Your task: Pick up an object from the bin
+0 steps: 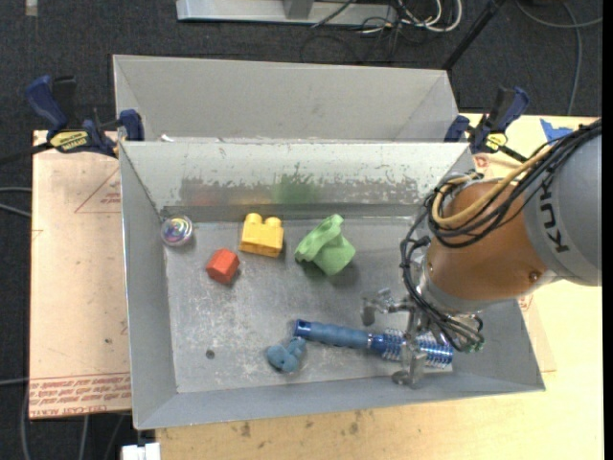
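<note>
Gripper (414, 347) over head of blue brush (337, 335), front-rt of bin (146, 286).

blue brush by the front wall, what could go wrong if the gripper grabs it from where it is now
1. The gripper is open over the bristled end of the blue brush, not its middle. Lifted from there, the long handle may sag and slip out.
2. The brush lies close to the bin's front wall, so a finger could scrape the wall.
3. The small blue lump right beside the handle's tip might get dragged.
</note>
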{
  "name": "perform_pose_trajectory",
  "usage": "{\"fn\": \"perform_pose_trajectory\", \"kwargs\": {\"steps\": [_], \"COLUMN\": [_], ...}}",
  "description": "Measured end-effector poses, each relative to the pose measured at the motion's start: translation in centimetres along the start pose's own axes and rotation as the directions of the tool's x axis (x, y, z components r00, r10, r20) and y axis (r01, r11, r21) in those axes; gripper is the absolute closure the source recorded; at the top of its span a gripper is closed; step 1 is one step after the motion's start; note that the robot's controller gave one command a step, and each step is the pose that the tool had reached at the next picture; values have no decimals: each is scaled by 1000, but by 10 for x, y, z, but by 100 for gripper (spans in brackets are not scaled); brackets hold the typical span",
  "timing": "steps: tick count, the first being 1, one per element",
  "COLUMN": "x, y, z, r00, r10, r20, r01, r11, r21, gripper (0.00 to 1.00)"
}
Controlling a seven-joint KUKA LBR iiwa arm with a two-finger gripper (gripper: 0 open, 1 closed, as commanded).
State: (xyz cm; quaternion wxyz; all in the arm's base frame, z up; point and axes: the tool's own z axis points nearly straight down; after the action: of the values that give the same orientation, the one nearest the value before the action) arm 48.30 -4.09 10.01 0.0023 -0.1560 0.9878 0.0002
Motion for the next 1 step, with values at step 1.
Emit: {"fn": "perform_pose_trajectory", "kwargs": {"steps": [1], "x": [-4], "y": [2], "z": [28], "r00": [993], "r10": [-118], "r20": [13], "r01": [118], "r11": [993], "r21": [6], "gripper": [0]}}
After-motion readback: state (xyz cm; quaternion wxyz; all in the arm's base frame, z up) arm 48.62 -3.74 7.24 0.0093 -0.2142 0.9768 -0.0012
